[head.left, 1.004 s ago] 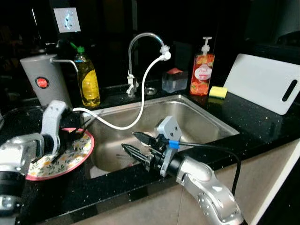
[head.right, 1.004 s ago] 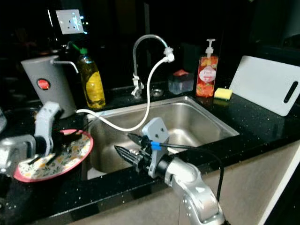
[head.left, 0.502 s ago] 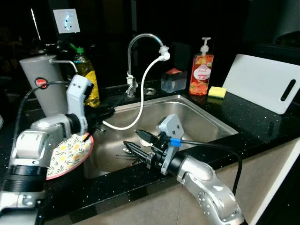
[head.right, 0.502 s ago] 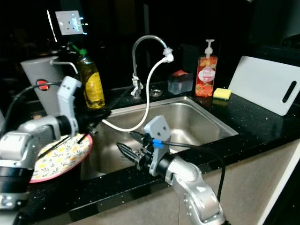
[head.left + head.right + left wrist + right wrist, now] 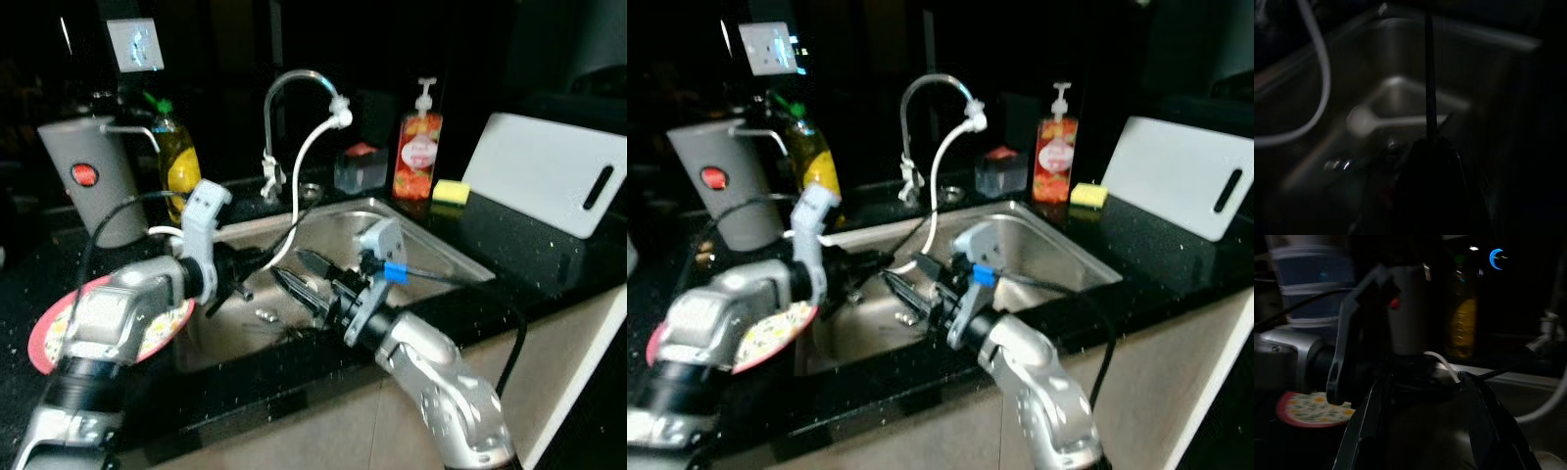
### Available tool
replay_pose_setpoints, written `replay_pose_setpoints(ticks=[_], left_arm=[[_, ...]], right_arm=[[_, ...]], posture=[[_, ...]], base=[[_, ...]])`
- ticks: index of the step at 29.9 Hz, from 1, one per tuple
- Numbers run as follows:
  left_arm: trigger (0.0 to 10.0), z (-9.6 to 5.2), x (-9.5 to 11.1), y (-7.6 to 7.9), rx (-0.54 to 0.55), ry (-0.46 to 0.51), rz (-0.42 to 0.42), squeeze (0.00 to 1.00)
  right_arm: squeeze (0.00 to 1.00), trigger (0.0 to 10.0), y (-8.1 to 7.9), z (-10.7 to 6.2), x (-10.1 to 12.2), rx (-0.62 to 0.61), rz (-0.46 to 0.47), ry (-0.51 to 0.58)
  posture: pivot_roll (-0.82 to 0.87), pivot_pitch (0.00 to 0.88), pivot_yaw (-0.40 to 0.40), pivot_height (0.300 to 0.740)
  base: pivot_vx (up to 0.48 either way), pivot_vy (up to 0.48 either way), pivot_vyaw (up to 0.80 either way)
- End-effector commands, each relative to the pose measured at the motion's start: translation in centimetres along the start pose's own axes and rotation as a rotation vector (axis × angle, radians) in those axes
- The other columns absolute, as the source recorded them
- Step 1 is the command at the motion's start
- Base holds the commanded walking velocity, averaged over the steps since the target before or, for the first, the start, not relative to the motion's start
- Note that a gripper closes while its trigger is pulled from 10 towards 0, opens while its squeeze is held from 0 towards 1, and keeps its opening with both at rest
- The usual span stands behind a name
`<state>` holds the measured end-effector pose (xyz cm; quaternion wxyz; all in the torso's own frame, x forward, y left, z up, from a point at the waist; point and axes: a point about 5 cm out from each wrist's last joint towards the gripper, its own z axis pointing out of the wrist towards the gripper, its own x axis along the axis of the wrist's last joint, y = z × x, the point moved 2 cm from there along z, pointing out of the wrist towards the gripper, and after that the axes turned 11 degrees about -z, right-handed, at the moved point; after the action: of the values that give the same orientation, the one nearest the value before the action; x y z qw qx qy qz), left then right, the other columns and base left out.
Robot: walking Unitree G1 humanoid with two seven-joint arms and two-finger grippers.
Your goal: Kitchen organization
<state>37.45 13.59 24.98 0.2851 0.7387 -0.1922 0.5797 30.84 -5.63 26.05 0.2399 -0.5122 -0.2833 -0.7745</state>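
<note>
1. Left gripper [image 5: 250, 274] is out over the left part of the sink [image 5: 333, 220], above the basin. It is clenched on a thin dark stick [image 5: 1429, 73].
2. The stick pokes out past the fingertips, over the sink floor. In the right wrist view its tip points toward the faucet.
3. Right gripper [image 5: 294, 276] is over the middle of the sink, facing the left gripper and just beside it. Its fingers [image 5: 1479, 406] are spread apart and hold nothing.
4. A white spoon [image 5: 1366, 120] lies flat on the sink floor, under the stick.
5. Small metal bits [image 5: 265, 313] lie on the sink floor near the front wall. They are too blurred to name.
6. A floral plate [image 5: 59, 328] with a red rim sits on the black counter left of the sink. It is partly hidden by the left arm.
7. The faucet [image 5: 284, 88] stands at the sink's back edge. Its white hose [image 5: 304, 166] droops down into the sink on the left side.
8. A yellow dish soap bottle [image 5: 176, 162] and a grey canister [image 5: 83, 176] stand behind the sink's left corner, with the canister further left.
9. A clear container [image 5: 358, 168] with something red inside and a pump soap bottle [image 5: 416, 152] stand behind the sink's right half.
10. A yellow sponge [image 5: 451, 191] lies right of the sink's back corner, just beside the pump bottle.
11. A white cutting board [image 5: 544, 171] leans well right of the sink.
</note>
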Motion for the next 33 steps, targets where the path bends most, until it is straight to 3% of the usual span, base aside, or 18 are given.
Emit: replay_pose_setpoints(ticks=[1, 4, 9, 11, 14, 18, 20, 26, 27, 29, 30, 31, 32, 33], left_arm=[[10.0, 0.7, 0.0, -0.2, 0.029, -0.025, 0.008, 0.00], [10.0, 1.6, 0.5, -0.3, 0.036, -0.033, 0.021, 0.00], [10.0, 3.0, 0.3, -0.9, 0.084, -0.069, 0.012, 0.00], [10.0, 4.3, -0.4, -1.5, 0.143, -0.110, -0.029, 0.00], [10.0, 4.5, -0.8, -1.6, 0.154, -0.127, -0.036, 0.00], [10.0, 4.9, -2.4, -2.4, 0.207, -0.178, -0.059, 0.00], [10.0, 4.9, -2.9, -2.4, 0.208, -0.193, -0.028, 0.00], [10.0, 4.9, -3.3, -2.5, 0.207, -0.201, -0.019, 0.00], [10.0, 4.9, -3.4, -2.5, 0.204, -0.193, -0.021, 1.00], [10.0, 4.8, -3.4, -2.6, 0.202, -0.187, -0.023, 1.00], [10.0, 4.7, -2.0, -2.3, 0.157, -0.097, -0.036, 1.00], [10.0, 4.7, -2.0, -2.3, 0.157, -0.097, -0.036, 1.00], [10.0, 4.4, -0.4, -2.0, 0.119, -0.013, -0.044, 0.00], [10.0, 4.2, 0.1, -1.9, 0.110, 0.014, -0.038, 0.00]], right_arm=[[0.00, 10.0, 0.5, 0.1, -0.8, -0.039, 0.005, -0.049], [0.00, 10.0, 1.7, 0.5, -1.5, -0.092, -0.011, -0.108], [0.00, 10.0, 2.2, 1.0, -3.1, -0.086, -0.046, -0.203], [0.00, 10.0, 3.1, 1.7, -5.0, -0.127, -0.048, -0.291], [0.00, 10.0, 3.5, 1.8, -5.3, -0.147, -0.048, -0.305], [0.00, 10.0, 6.9, 2.3, -5.9, -0.365, -0.066, -0.343], [0.00, 10.0, 8.2, 2.3, -5.5, -0.423, -0.085, -0.323], [0.00, 10.0, 8.2, 2.4, -5.6, -0.410, -0.088, -0.322], [0.00, 10.0, 8.1, 2.6, -5.6, -0.402, -0.090, -0.318], [0.00, 10.0, 8.0, 2.7, -5.6, -0.397, -0.092, -0.315], [0.00, 10.0, 7.9, 3.0, -5.5, -0.393, -0.096, -0.298], [0.00, 10.0, 7.9, 3.0, -5.5, -0.393, -0.096, -0.298], [0.00, 10.0, 7.8, 3.2, -5.4, -0.385, -0.109, -0.280], [0.00, 10.0, 7.8, 3.3, -5.3, -0.381, -0.117, -0.272]], posture=[[-0.05, 0.000, 0.054, 0.740], [-0.05, 0.000, 0.057, 0.740], [-0.06, 0.000, 0.062, 0.740], [-0.06, 0.000, 0.065, 0.740], [-0.06, 0.000, 0.066, 0.740], [-0.07, 0.000, 0.071, 0.740], [-0.06, 0.000, 0.062, 0.740], [-0.05, 0.000, 0.053, 0.740], [-0.05, 0.000, 0.049, 0.740], [-0.05, 0.000, 0.049, 0.740], [-0.05, 0.000, 0.047, 0.740], [-0.05, 0.000, 0.047, 0.740], [-0.05, 0.000, 0.046, 0.740], [-0.05, 0.000, 0.046, 0.740]], base=[[0.000, 0.000, 0.00], [0.000, 0.000, 0.00], [0.000, 0.000, 0.00], [0.000, 0.000, 0.00], [0.000, 0.000, 0.00], [0.000, 0.000, 0.00], [0.000, 0.000, 0.00], [0.000, 0.000, 0.00], [0.000, 0.000, 0.00], [0.000, 0.000, 0.00], [0.000, 0.000, 0.00], [0.000, 0.000, 0.00], [0.000, 0.000, 0.00], [0.000, 0.000, 0.00]])
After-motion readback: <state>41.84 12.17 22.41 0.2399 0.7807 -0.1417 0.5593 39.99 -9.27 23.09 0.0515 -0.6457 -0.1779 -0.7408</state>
